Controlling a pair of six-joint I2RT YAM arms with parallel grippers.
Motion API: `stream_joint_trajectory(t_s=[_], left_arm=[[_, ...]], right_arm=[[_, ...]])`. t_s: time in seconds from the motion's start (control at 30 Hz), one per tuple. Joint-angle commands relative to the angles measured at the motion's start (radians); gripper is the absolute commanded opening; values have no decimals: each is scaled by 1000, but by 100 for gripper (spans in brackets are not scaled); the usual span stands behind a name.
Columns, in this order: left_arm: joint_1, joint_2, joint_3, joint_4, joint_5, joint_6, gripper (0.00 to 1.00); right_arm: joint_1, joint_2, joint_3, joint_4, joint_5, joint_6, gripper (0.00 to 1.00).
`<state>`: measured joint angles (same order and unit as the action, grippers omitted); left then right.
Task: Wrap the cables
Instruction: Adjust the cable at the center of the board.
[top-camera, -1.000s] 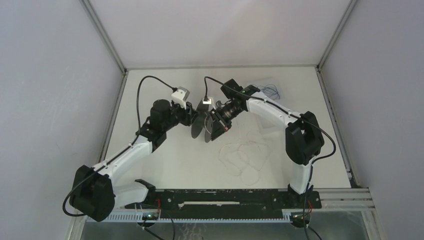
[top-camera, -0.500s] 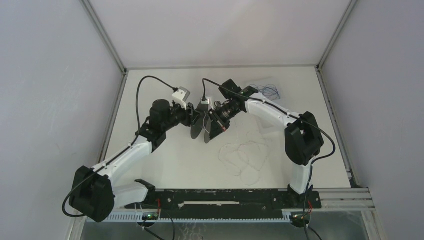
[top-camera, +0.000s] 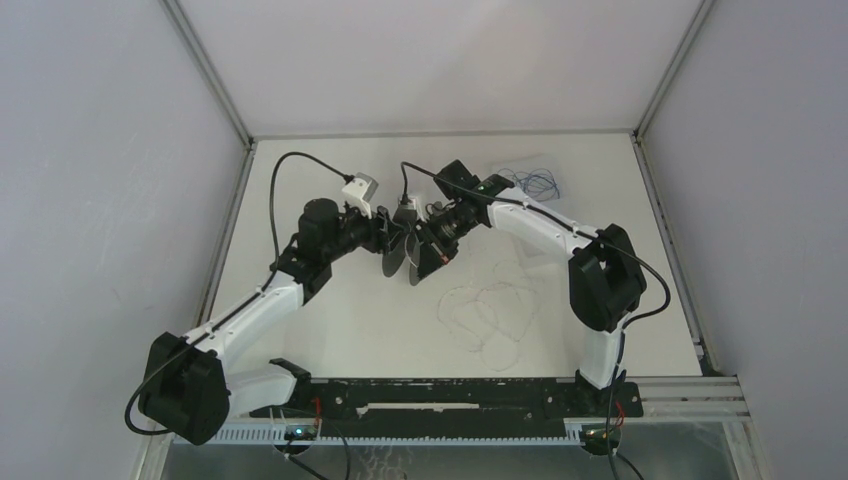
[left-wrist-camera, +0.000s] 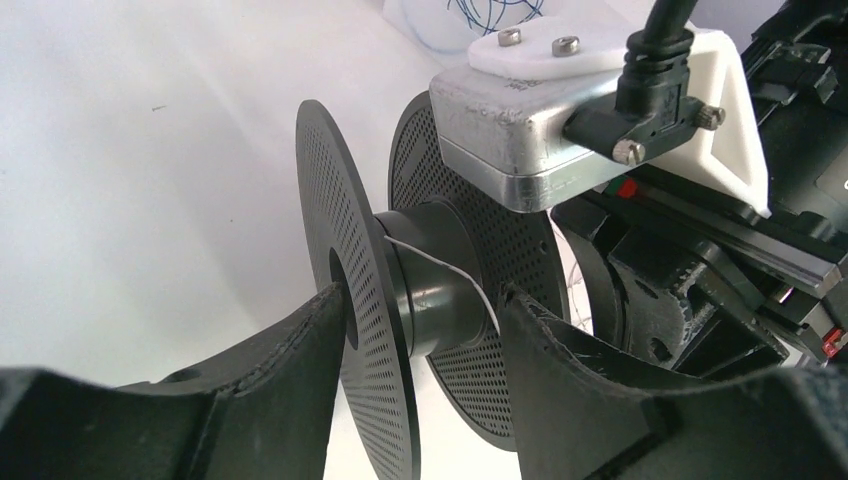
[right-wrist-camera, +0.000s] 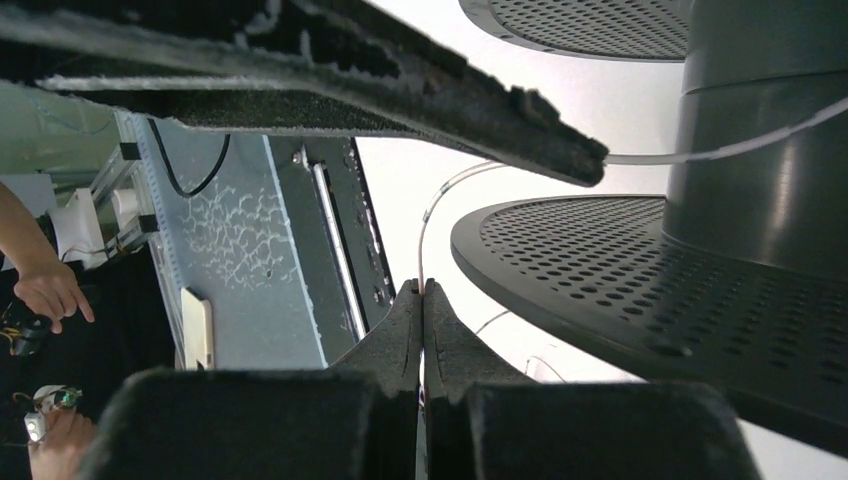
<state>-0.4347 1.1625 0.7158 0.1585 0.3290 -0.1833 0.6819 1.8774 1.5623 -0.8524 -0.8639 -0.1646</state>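
Note:
A black spool (top-camera: 403, 252) with two perforated flanges is held above the table by my left gripper (top-camera: 388, 240). In the left wrist view its fingers (left-wrist-camera: 300, 350) clamp the near flange and hub (left-wrist-camera: 435, 285), and one turn of the thin whitish cable (left-wrist-camera: 440, 265) crosses the hub. My right gripper (top-camera: 432, 252) sits just right of the spool. In the right wrist view it (right-wrist-camera: 421, 292) is shut on the cable (right-wrist-camera: 421, 230), which runs up to the hub (right-wrist-camera: 760, 190). The rest of the cable lies in loose loops (top-camera: 490, 310) on the table.
A tangle of thin blue wire (top-camera: 538, 182) lies at the back right of the table. The right arm's wrist camera (left-wrist-camera: 530, 130) hangs close over the spool. White walls enclose the table on three sides. A person's hand (right-wrist-camera: 45, 285) shows beyond the near edge.
My right gripper has moved only very slightly left, with the cable in it. The left arm and spool have hardly moved.

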Motion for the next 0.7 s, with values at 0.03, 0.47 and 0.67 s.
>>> stream_joint_trajectory(t_s=[0.03, 0.47, 0.67], left_arm=[[13, -34, -17, 42, 32, -27, 63], [5, 10, -22, 40, -16, -42, 69], [-35, 32, -3, 3, -126, -30, 65]], right_arm=[[22, -44, 31, 59, 34, 33, 0], [29, -55, 7, 147, 102, 100, 0], [32, -52, -2, 159, 116, 112, 0]])
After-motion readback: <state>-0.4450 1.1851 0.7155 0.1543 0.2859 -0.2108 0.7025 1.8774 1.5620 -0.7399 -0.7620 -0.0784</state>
